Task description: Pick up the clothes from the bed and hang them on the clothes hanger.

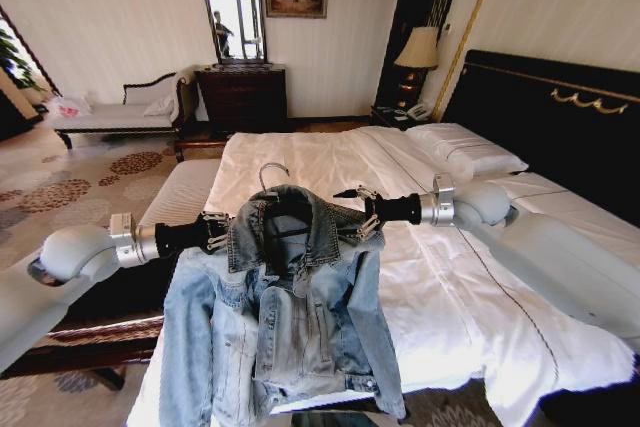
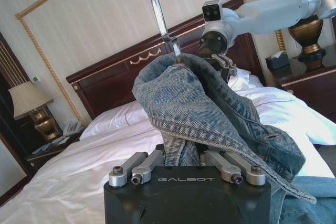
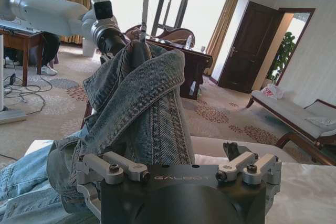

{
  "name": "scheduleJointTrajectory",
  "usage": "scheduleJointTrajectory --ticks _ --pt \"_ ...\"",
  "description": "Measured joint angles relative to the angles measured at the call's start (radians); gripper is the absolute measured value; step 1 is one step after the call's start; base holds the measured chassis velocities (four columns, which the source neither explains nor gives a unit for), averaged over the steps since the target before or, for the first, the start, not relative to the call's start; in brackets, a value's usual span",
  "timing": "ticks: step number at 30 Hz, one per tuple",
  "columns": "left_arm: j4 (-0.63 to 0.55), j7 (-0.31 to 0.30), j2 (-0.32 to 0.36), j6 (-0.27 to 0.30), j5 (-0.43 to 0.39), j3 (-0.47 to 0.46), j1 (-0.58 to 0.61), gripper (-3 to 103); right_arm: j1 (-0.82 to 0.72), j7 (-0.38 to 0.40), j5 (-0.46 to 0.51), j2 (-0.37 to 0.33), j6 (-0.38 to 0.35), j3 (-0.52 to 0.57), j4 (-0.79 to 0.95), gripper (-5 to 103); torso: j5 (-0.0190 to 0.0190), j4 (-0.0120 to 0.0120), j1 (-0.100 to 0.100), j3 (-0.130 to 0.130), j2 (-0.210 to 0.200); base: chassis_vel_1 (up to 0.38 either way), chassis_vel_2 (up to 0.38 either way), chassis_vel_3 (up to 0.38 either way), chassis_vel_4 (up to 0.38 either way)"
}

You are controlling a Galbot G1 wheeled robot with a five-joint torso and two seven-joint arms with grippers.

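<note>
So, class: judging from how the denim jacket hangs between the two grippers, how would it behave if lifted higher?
Probably floppy: the jacket sags in folds below both grippers, sleeves dangling. Likely fairly heavy for cloth, since the thick denim droops straight down. It may slip, as the hanger sits only in the collar, so the left gripper at one shoulder seems to steady it.

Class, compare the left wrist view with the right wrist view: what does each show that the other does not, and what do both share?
Left wrist view alone: the bed's pillows and dark gold-trimmed headboard, a bedside lamp, and the right gripper at the jacket's far shoulder.

Right wrist view alone: patterned carpet, tall windows, a dark door, a chaise lounge, and the left gripper at the opposite shoulder.

Both: the denim jacket draped over the clothes hanger, whose silver hook rises above the collar, between the two arms.
</note>
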Motion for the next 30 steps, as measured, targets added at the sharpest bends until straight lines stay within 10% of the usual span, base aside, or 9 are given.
scheduleJointTrajectory --ticks 22,30 --pt "0.008 0.011 -0.005 -0.001 0.003 0.005 -0.003 20 -0.037 -0.02 0.025 -0.013 0.029 0.004 0.026 25 0.0 0.0 0.0 0.0 0.0 0.0 0.0 0.0 0.0" --pt "0.009 0.008 -0.008 -0.004 0.009 0.007 0.004 20 -0.052 -0.021 0.029 -0.017 0.033 0.008 0.033 23 0.0 0.0 0.0 0.0 0.0 0.0 0.0 0.0 0.0"
